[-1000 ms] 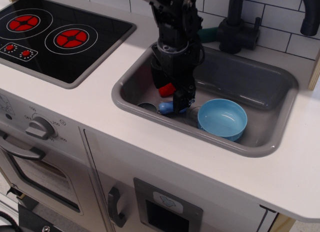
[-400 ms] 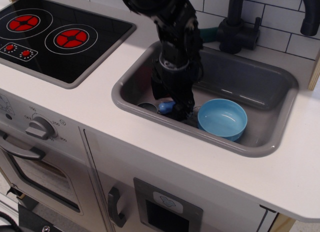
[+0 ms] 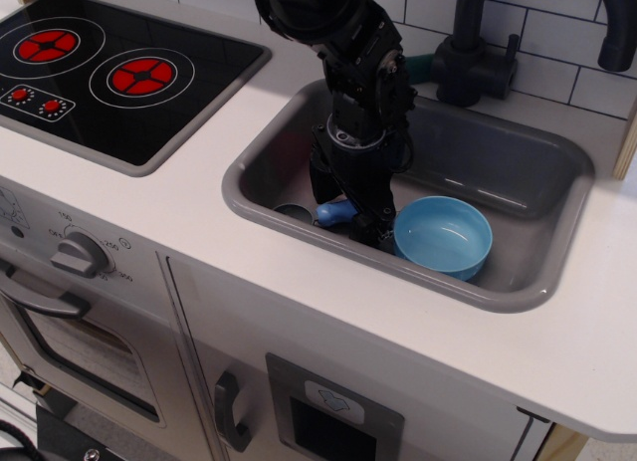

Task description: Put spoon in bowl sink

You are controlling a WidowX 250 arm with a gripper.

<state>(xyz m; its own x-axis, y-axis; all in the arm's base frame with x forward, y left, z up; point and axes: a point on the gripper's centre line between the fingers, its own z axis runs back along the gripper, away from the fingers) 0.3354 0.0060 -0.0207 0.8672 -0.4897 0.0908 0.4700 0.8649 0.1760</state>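
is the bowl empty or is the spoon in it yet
Empty. The bowl shows only its bare blue inside; the spoon lies on the sink floor left of it, under the gripper.

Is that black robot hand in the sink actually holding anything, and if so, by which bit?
No, it holds nothing. The hand is down over the blue handle end of the spoon, beside the bowl, but its fingers are open.

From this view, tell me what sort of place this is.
Likely a toy kitchen: a grey sink with a black faucet, a stovetop with red rings, and an oven knob below.
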